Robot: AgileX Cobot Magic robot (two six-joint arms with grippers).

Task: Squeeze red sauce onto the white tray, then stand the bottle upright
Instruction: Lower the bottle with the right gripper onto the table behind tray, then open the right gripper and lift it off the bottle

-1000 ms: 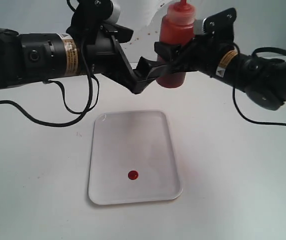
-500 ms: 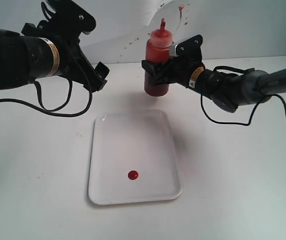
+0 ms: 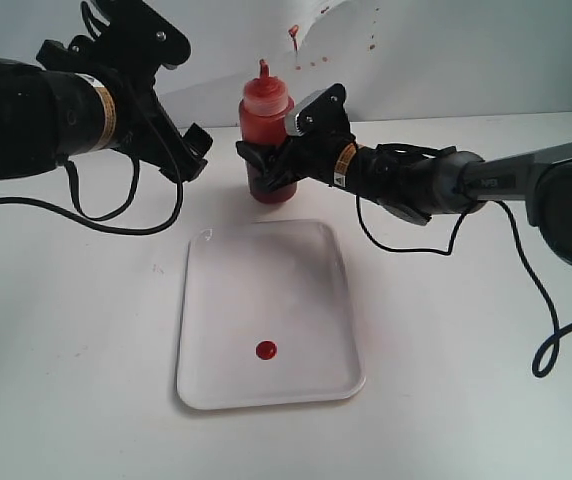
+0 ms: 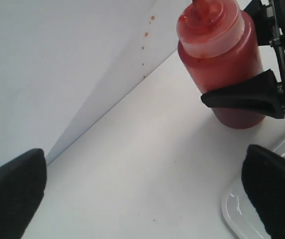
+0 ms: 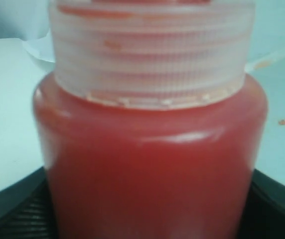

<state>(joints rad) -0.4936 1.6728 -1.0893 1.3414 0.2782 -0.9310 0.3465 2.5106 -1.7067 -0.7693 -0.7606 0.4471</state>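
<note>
White bench, seen from its near edge. The white tray, a glossy rectangle with rounded corners and a low raised rim, lies flat at mid-bench, one short side toward the near edge.

The left gripper hangs above the bench toward the far left corner, its fingers spread wide with nothing between them. The right gripper reaches in from the right edge and is clamped around the lower body of the bottle.

The bottle stands upright near the middle of the far edge, just beyond the tray: translucent red-tinted cylinder, pale ribbed cap, narrow red nozzle pointing up.

The red sauce is a single small, round, dark glossy blob on the tray's near half.

Reddish specks dot the backdrop sheet behind the far edge.
</note>
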